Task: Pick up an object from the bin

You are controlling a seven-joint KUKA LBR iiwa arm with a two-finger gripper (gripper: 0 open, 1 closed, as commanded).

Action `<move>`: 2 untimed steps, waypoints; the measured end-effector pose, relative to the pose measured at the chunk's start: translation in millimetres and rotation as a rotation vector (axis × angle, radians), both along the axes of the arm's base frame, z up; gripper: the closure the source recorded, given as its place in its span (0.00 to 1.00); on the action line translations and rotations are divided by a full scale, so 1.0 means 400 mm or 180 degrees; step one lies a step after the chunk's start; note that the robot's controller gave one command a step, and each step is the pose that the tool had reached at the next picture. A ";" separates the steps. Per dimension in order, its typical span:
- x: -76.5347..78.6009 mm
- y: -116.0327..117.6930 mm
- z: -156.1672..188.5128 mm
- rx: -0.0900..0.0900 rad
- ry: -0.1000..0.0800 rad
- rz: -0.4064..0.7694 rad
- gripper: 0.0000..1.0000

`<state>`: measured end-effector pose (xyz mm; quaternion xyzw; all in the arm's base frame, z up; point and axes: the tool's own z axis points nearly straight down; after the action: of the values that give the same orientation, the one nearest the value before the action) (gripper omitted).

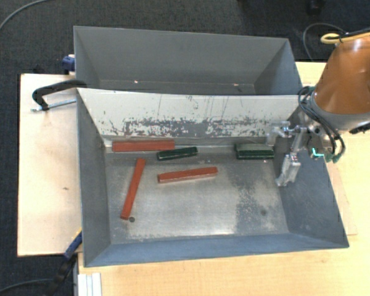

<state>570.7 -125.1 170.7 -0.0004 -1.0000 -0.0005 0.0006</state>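
In the camera view the gripper (288, 172) hangs at the right side of the grey bin (172, 54), where the floor meets the sloping right wall, below the arm's orange cover (348, 73), which sits out past the bin's right rim. Whether the claw is open or closed cannot be told, and nothing can be made out in its grasp. The thing nearest to it is the right dark green piece (254, 151), a short flat bar lying along the foot of the far wall, just to the left of the gripper; whether they touch cannot be told. Further left along the same wall lies the left dark green piece (177, 154), slimmer and slightly tilted, and beyond it the long red bar (143, 145), flat against the far wall at the left. The middle red bar (187, 175) lies on the floor a little nearer than the left dark green piece, almost parallel to the far wall. The slanted red stick (132, 190) lies by the left wall, running from far to near, with a dark spot on the floor beside its near end. The five pieces lie singly, none on top of another.
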 end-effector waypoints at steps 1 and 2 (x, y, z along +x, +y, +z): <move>0.072 0.113 -0.257 0.0005 -0.0009 0.0215 0.00; 0.062 0.346 -0.246 0.0016 -0.0005 0.0100 0.00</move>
<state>595.7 13.3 72.4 0.0153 -0.9999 -0.0029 -0.0002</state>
